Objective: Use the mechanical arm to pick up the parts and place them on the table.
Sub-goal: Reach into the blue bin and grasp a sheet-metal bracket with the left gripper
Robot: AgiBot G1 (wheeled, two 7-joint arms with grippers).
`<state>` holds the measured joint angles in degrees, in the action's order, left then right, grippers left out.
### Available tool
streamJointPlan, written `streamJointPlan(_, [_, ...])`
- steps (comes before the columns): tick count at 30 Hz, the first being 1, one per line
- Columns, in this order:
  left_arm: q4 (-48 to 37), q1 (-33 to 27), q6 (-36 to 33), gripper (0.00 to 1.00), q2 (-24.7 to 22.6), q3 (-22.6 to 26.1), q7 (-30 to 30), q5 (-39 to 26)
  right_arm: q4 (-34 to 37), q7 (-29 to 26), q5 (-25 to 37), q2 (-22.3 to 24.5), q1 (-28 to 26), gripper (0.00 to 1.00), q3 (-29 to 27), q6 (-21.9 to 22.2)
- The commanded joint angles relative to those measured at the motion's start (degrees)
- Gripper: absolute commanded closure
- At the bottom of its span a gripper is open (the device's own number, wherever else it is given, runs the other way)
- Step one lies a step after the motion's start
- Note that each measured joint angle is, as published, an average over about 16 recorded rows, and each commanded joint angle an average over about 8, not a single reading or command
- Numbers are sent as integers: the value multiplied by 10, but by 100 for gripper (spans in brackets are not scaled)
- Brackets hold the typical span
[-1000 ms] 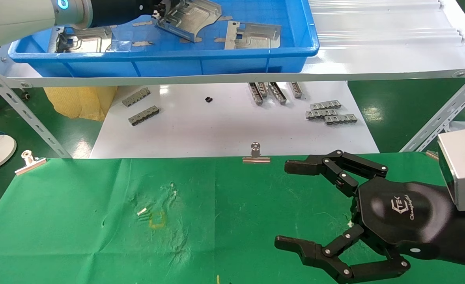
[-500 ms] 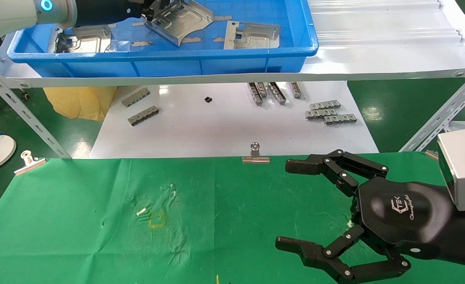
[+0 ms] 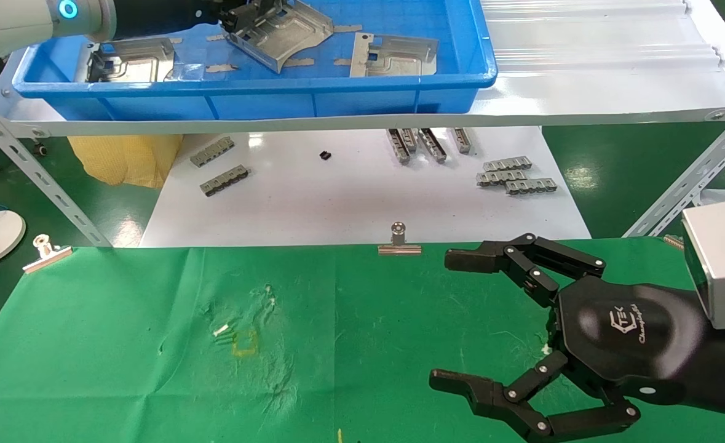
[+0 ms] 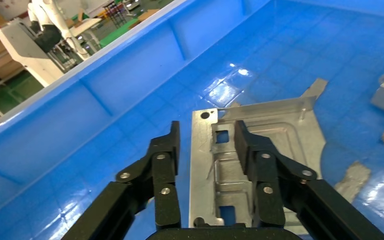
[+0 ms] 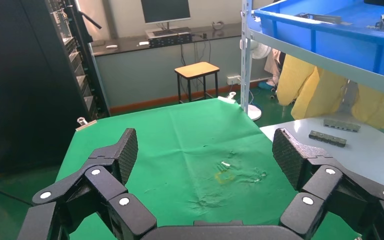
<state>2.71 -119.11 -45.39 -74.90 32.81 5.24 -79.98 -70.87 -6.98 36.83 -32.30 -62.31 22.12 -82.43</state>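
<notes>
In the blue tray, the left gripper has its fingers opening on either side of a part's bent edge, releasing it. The part sits tilted, its long axis running away from the palm. The right gripper hovers over the green counter, fingers spread wide and empty.

White logo printed on the black hexagonal palm of the right gripper: an angular emblem reading roughly "TEK", with a cursive line beneath, too small to make out. No other readable text, labels or numbers anywhere.
</notes>
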Motion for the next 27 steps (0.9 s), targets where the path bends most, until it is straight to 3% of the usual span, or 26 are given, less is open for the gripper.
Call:
streamJointPlan(1, [-3, 0, 7, 35, -3, 1, 10, -1, 0, 0, 0, 0, 0, 0, 0, 0])
streamJointPlan(5, [-12, 0, 21, 85, -11, 1, 11, -2, 0, 0, 0, 0, 0, 0, 0, 0])
streamJointPlan(7, [-16, 0, 25, 100, -14, 1, 7, -1, 0, 0, 0, 0, 0, 0, 0, 0])
streamJointPlan(27, [-22, 5, 39, 100, -17, 12, -52, -17, 0, 0, 0, 0, 0, 0, 0, 0])
